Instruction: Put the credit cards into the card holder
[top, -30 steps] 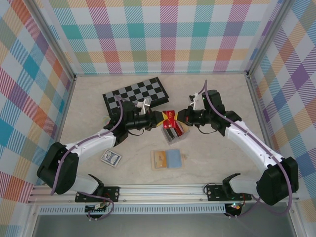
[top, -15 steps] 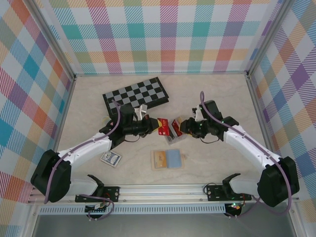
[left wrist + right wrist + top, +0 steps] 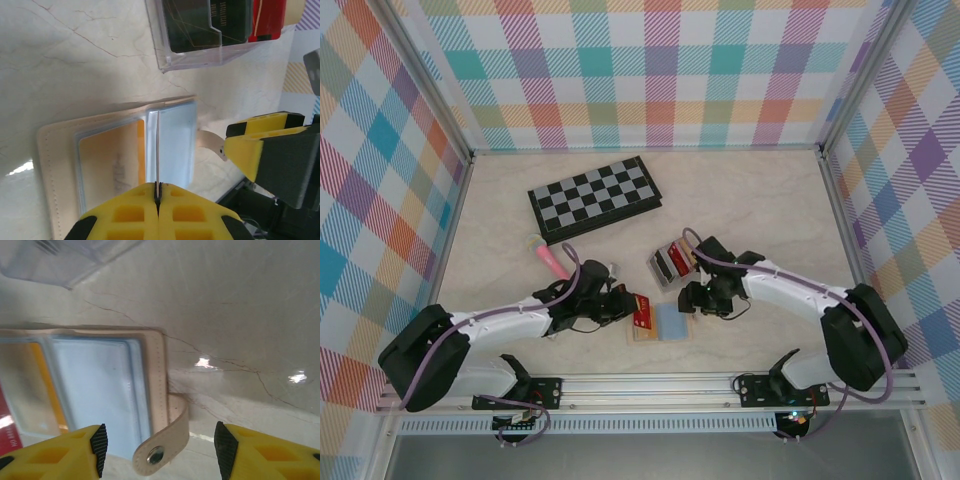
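Both grippers have moved from the card holder (image 3: 672, 266) down to the tan wallet (image 3: 55, 165). The left gripper (image 3: 157, 192) now pinches a red credit card (image 3: 643, 311) edge-on above the wallet. The right gripper (image 3: 159, 446), clamped before, stands spread beside it.

probably a lab test cell: plaid panel walls (image 3: 660, 70), aluminium rail (image 3: 650, 385), marble-look tabletop (image 3: 750, 190)

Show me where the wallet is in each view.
Top external: wallet low centre, just below the holder.
Left wrist: wallet lower left, lying open; holder along the top.
Right wrist: wallet at left, snap strap at the bottom; holder corner top left.
Shared landmark: the clear holder beyond the wallet.
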Controlling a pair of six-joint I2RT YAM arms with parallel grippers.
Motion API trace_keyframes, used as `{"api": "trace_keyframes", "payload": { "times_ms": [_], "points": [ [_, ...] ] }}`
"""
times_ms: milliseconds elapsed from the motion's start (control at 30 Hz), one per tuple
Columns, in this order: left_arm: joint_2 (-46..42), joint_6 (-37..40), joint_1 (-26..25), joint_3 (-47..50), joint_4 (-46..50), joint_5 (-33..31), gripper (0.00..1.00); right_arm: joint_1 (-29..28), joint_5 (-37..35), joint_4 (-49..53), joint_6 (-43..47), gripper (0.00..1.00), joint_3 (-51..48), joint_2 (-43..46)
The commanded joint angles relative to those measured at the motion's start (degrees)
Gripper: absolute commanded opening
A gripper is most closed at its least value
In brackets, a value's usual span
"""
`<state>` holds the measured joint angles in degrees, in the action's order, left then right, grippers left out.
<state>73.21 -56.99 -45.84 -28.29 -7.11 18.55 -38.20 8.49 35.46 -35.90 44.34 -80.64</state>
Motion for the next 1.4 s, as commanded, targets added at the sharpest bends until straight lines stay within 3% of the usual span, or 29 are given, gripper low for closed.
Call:
{"api": "trace_keyframes", "payload": {
  "times_ms": [0, 167, 567, 1367],
  "points": [
    [0.8, -0.1, -1.3, -0.3, -4.4, -2.2, 0.0, -1.1, -1.7, -0.5, 0.3, 0.6, 0.5, -2.2],
    [3.8, -0.1, -2.4, 0.0, -8.5, -1.6, 0.0, -1.4, -1.0, -3.2, -0.7, 0.55, -0.6, -3.8],
    [9.4, -2.0, -5.2, 0.7, -11.1, -3.4, 0.0, -1.4, -0.3, -5.8, -2.1, 0.31, -3.8, -4.8],
    [16.0, -5.6, -8.8, 0.6, -17.8, -5.0, 0.01, -1.6, 2.1, -9.0, -3.7, 0.21, -6.4, -5.5]
  ]
}}
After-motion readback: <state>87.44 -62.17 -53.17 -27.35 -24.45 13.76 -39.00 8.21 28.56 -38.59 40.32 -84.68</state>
